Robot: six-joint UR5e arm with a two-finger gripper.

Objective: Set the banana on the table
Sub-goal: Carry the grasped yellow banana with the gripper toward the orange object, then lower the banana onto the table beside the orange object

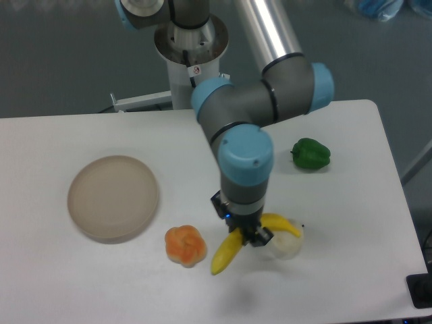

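The bright-yellow banana [225, 254] is in the jaws of my gripper [247, 235] at the front middle of the white table [351, 283]. The gripper points straight down and is shut on the banana's middle. One end of the banana hangs down to the left, and the other end [282, 224] sticks out to the right. I cannot tell whether the low end touches the tabletop. The middle of the banana is hidden by the fingers.
A lumpy orange fruit [185, 246] lies just left of the banana. A pale whitish round object [286, 247] sits just right of the gripper, under the banana's right end. A round beige plate [113, 197] is at the left. A green pepper [310, 154] is at the back right.
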